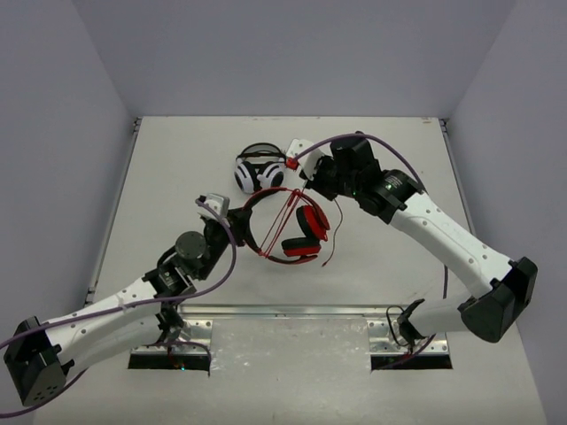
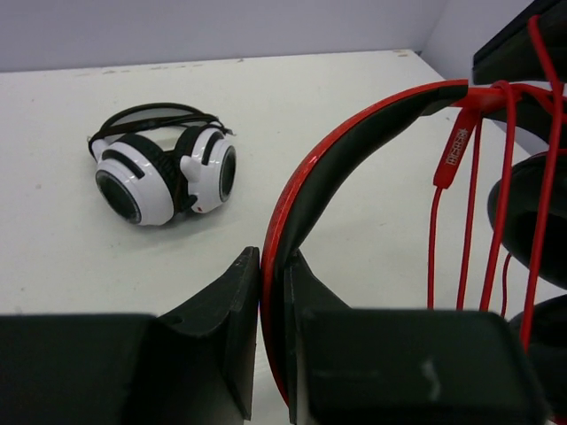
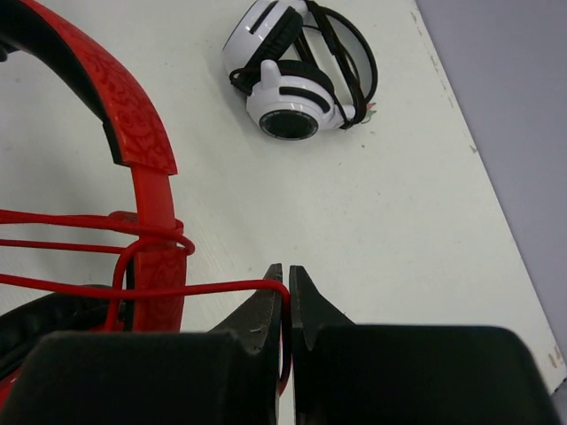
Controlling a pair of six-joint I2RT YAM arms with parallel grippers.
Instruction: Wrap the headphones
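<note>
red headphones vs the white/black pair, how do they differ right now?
Colour: the red headphones are red with black cushions; the white-and-black headphones have white cups. Hold: left gripper clamps the red headband, right gripper pinches its cable; the white pair lies untouched on the table. Both are over-ear.

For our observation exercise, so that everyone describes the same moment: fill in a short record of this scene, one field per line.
Task item: red headphones, cable looped around the headband
Left gripper: shut on the headband
Right gripper: shut on the cable, strand drawn straight
Other item: white-and-black headphones, apart from the red pair, farther back
Surface: white table
</note>
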